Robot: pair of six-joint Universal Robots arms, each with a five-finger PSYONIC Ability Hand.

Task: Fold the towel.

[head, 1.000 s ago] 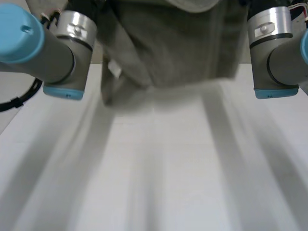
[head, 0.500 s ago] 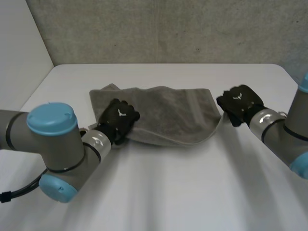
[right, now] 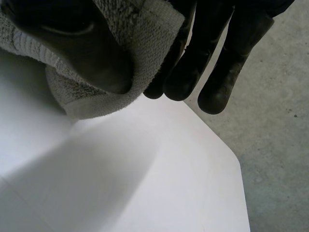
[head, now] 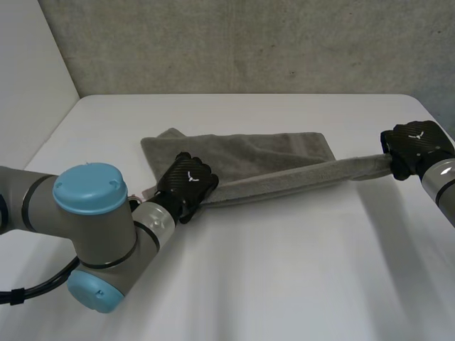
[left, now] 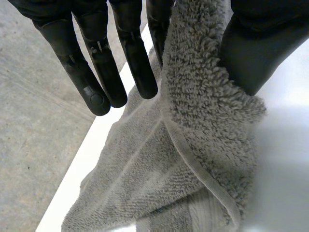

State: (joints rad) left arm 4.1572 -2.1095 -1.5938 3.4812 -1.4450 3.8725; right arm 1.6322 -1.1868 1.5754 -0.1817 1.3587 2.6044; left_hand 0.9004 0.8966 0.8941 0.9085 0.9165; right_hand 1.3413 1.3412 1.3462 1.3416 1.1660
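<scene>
While the grey terry towel [head: 270, 160] lies stretched across the white table [head: 284, 270], left hand [head: 187, 183] pinches its near edge, right hand [head: 414, 145] clamps one end between thumb and fingers.

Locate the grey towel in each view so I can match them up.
Head view: grey towel on the white table, stretched between the left hand at its near edge and the right hand at its right end.
Left wrist view: towel pinched between the left hand's thumb and fingers, draping down to the table.
Right wrist view: towel end pinched between the right hand's thumb and fingers.
Shared landmark: the white table.
</scene>
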